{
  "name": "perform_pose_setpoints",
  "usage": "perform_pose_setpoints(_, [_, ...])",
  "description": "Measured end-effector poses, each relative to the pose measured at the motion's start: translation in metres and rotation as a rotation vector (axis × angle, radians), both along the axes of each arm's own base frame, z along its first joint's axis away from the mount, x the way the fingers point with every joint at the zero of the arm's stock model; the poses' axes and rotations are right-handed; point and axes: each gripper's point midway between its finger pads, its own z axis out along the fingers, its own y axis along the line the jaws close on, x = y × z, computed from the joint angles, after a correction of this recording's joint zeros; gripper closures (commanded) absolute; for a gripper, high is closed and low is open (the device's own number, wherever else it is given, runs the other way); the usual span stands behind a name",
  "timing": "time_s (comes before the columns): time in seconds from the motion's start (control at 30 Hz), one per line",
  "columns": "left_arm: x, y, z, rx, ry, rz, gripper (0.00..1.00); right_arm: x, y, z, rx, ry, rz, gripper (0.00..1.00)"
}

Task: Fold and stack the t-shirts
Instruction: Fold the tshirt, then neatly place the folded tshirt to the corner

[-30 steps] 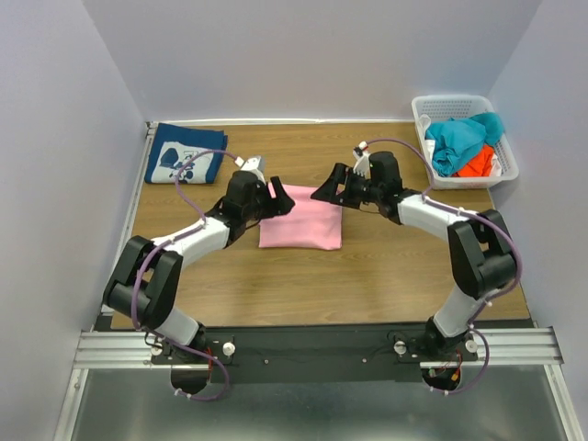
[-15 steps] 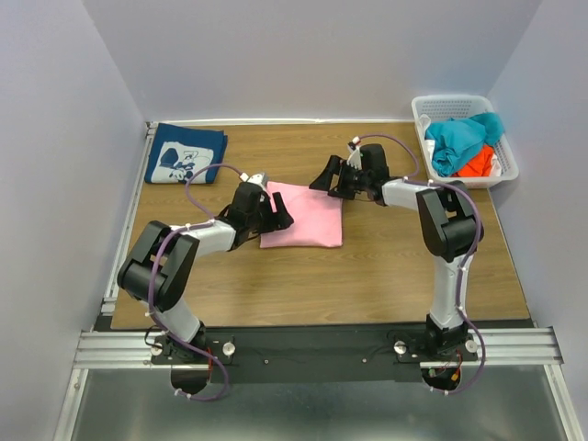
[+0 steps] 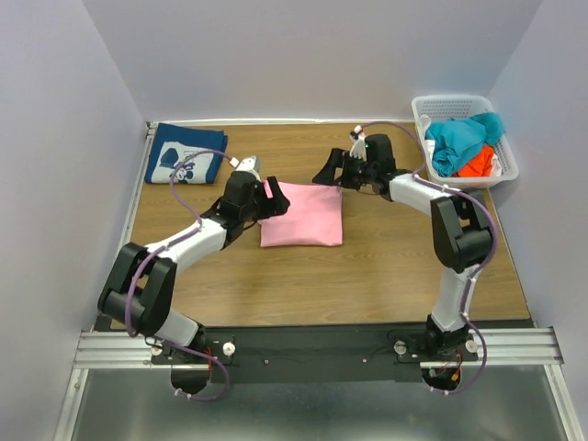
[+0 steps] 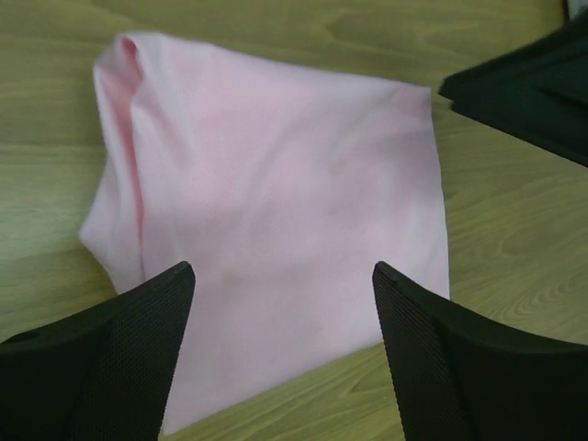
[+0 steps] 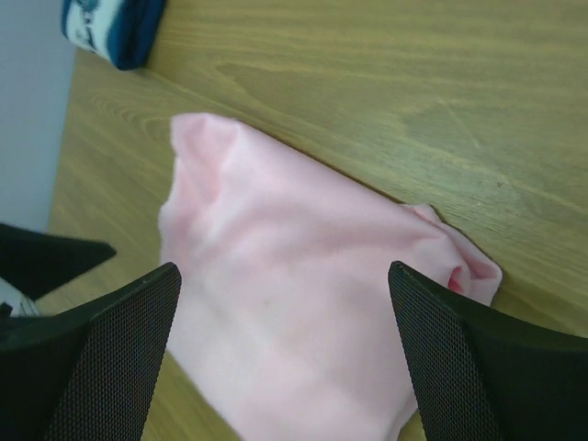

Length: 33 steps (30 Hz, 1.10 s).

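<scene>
A folded light pink t-shirt [image 3: 303, 216] lies flat in the middle of the table; it shows in the left wrist view [image 4: 276, 220] and in the right wrist view [image 5: 312, 312]. A folded navy t-shirt with a white print [image 3: 184, 153] lies at the far left corner, and its edge shows in the right wrist view [image 5: 115, 28]. My left gripper [image 3: 272, 200] is open and empty, just above the pink shirt's left edge. My right gripper [image 3: 328, 174] is open and empty, above the shirt's far right corner.
A white basket [image 3: 503, 169] at the far right holds teal, orange and white clothes. Grey walls close in the left, back and right sides. Bare wood lies in front of the pink shirt.
Both arms have shifted a little around the pink shirt's far edge over the last second. The shirt lies where it was, and both grippers stay open.
</scene>
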Motion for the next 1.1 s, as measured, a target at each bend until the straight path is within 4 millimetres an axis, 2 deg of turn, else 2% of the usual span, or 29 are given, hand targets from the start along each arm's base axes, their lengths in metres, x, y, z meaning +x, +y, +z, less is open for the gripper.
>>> perform_pose_setpoints(0.1, [0.01, 0.01, 0.032, 0.01, -0.068, 0.067, 0.09, -0.007, -0.007, 0.05, -0.005, -0.11, 0.001, 0.0])
perform_pose_setpoints(0.17, [0.017, 0.016, 0.043, 0.028, -0.089, 0.11, 0.09, -0.016, -0.013, 0.089, 0.006, -0.2, -0.006, 0.0])
perform_pose_setpoints(0.23, [0.023, 0.023, 0.045, 0.052, -0.086, 0.147, 0.07, -0.029, -0.021, 0.112, 0.012, -0.25, -0.029, 0.0])
perform_pose_setpoints(0.3, [0.025, 0.029, 0.042, 0.075, -0.076, 0.172, 0.07, -0.044, -0.029, 0.116, 0.009, -0.261, -0.041, 0.0])
perform_pose_setpoints(0.37, [0.028, 0.035, 0.032, 0.102, -0.052, 0.197, 0.07, -0.054, -0.035, 0.107, -0.005, -0.245, -0.054, 0.0])
perform_pose_setpoints(0.5, [0.038, 0.042, 0.004, 0.15, 0.011, 0.219, 0.07, -0.075, -0.05, 0.066, -0.065, -0.156, -0.091, 0.0])
perform_pose_setpoints(0.63, [0.044, 0.048, -0.026, 0.195, 0.071, 0.226, 0.07, -0.094, -0.061, 0.046, -0.097, -0.103, -0.115, 0.0])
perform_pose_setpoints(0.8, [0.047, 0.051, -0.056, 0.239, 0.133, 0.221, 0.07, -0.108, -0.07, 0.063, -0.09, -0.149, -0.14, 0.0])
perform_pose_setpoints(0.83, [0.046, 0.052, -0.06, 0.244, 0.141, 0.22, 0.1, -0.11, -0.072, 0.068, -0.085, -0.164, -0.144, 0.0])
perform_pose_setpoints(0.97, [0.044, 0.053, -0.068, 0.26, 0.161, 0.213, 0.16, -0.115, -0.077, 0.082, -0.081, -0.208, -0.165, 0.0])
perform_pose_setpoints(1.1, [0.049, 0.05, -0.07, 0.264, 0.156, 0.204, 0.28, -0.115, -0.082, 0.083, -0.096, -0.216, -0.187, 0.0])
